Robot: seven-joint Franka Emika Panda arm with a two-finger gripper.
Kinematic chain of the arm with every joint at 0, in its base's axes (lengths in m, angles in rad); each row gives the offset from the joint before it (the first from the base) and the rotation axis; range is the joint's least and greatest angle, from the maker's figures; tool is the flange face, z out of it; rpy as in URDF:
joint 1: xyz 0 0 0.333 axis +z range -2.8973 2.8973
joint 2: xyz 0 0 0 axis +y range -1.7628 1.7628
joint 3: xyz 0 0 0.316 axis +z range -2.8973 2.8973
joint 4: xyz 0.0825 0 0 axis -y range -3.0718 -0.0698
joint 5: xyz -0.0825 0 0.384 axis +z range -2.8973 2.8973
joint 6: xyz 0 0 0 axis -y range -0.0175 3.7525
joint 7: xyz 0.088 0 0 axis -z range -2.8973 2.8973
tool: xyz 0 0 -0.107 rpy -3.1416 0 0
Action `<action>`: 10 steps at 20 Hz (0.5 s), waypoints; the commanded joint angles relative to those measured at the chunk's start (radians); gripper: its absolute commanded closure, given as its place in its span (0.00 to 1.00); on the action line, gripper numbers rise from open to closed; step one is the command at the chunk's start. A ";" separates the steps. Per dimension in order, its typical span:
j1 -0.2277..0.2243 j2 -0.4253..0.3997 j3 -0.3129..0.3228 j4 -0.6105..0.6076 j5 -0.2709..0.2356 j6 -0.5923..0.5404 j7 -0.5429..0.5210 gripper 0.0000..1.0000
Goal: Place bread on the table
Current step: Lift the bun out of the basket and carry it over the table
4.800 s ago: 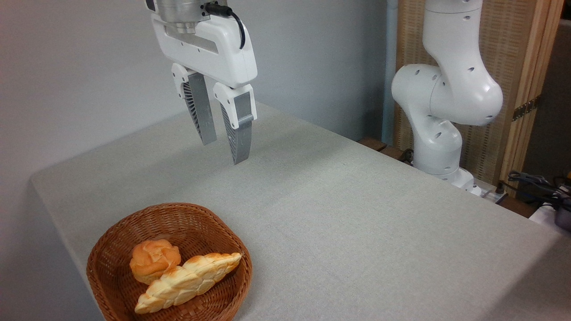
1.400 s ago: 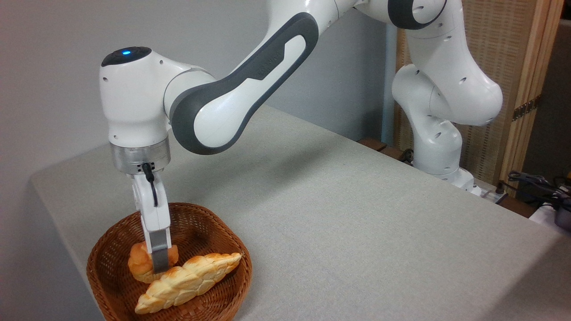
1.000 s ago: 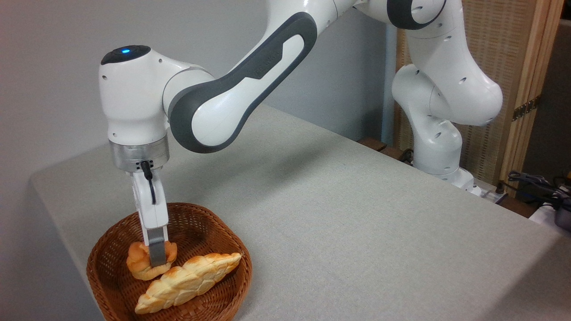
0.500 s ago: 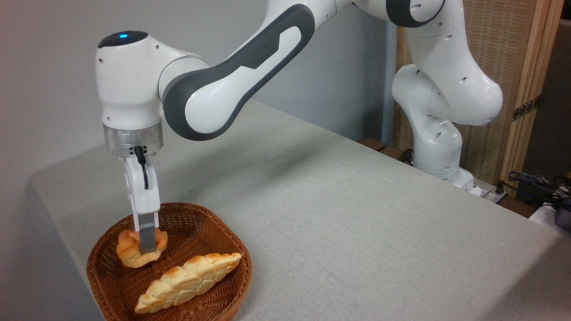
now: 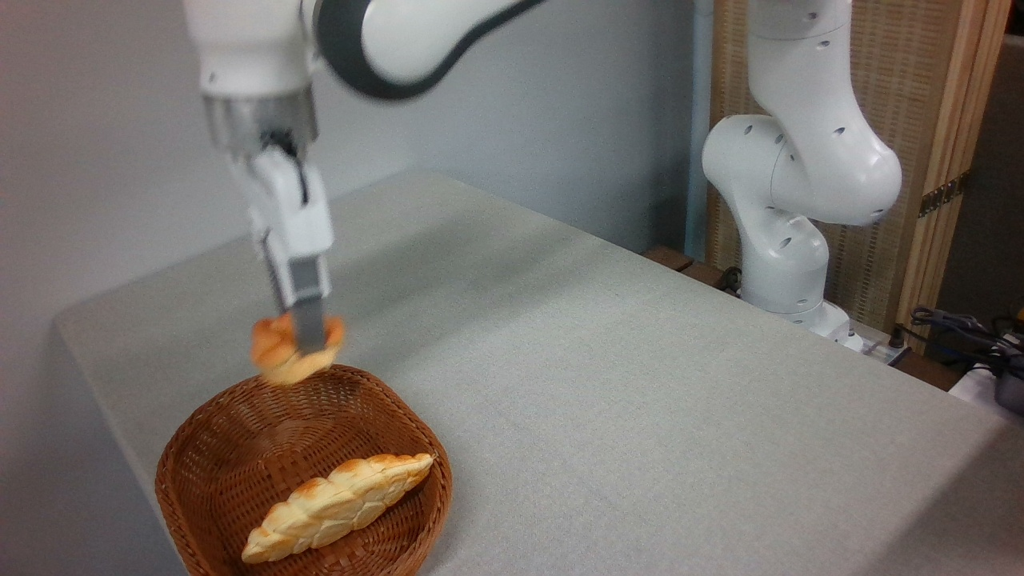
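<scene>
Gripping the bread, the gripper is hanging in the air just above the far rim of the basket, its fingers pointing straight down and drawn in narrow around the bun. One finger is crossing the front of the bun; the other is hidden behind it, so how much of the bun is sitting between them cannot be told. The bun is blurred and is touching nothing but the fingers.

Nearest the camera, the basket is sitting on the near left corner of the table, and the long braided loaf is lying inside it, toward its near side, well below the lifted bun.

Judging from this, the step in hand is carrying the bun out over bare cloth. Doing it well probably means keeping the squeeze steady, since the bun looks soft and lobed and could slip or twist. The bun is already hanging above the rim, so the move can go sideways and then down onto open cloth to the right of or beyond the basket, well clear of its wall. Letting go only once the bun is touching the cloth would keep it from rolling.

Beyond the basket, the table is stretching away to the arm's base at its far right.
</scene>
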 commanded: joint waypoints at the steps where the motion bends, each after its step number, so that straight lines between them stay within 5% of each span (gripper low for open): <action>1: -0.055 -0.135 0.019 -0.125 -0.020 -0.166 -0.012 0.33; 3: -0.128 -0.192 0.049 -0.235 -0.020 -0.163 -0.009 0.30; 5: -0.180 -0.205 0.052 -0.305 -0.017 -0.157 -0.010 0.07; 10: -0.216 -0.185 0.052 -0.409 -0.019 -0.054 -0.009 0.00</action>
